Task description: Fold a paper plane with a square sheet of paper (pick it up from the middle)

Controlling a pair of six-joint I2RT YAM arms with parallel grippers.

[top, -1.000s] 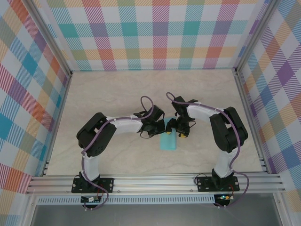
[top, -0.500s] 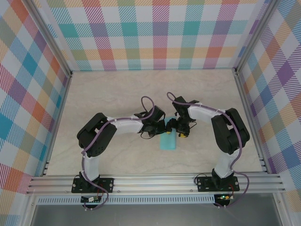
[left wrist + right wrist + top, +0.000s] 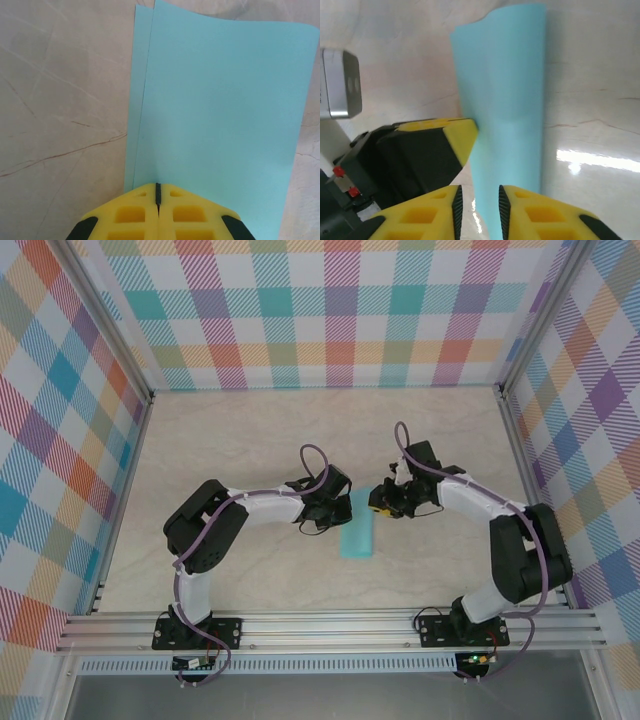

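The square sheet of paper (image 3: 358, 536) lies on the table folded in half into a light-turquoise rectangle, its top layer bowed up a little (image 3: 505, 90). In the left wrist view the lower layer peeks out along the paper's (image 3: 220, 110) left edge. My left gripper (image 3: 338, 510) is shut, and its yellow tips (image 3: 158, 192) rest at the left long edge of the folded sheet. Just right of the sheet, my right gripper (image 3: 379, 505) hovers with its jaws a narrow gap apart (image 3: 477, 212), nothing between the pads. The left gripper's fingertip (image 3: 461, 136) touches the paper's edge.
The marbled beige tabletop (image 3: 230, 450) is boxed in by plaid walls on three sides. An aluminium rail (image 3: 330, 625) carrying both arm bases runs along the near edge. The two arms' elbows stand left and right of the paper.
My right arm has swung outward to the right, drawing its gripper back off the paper, and its jaws have narrowed. The left gripper and the paper have stayed put.
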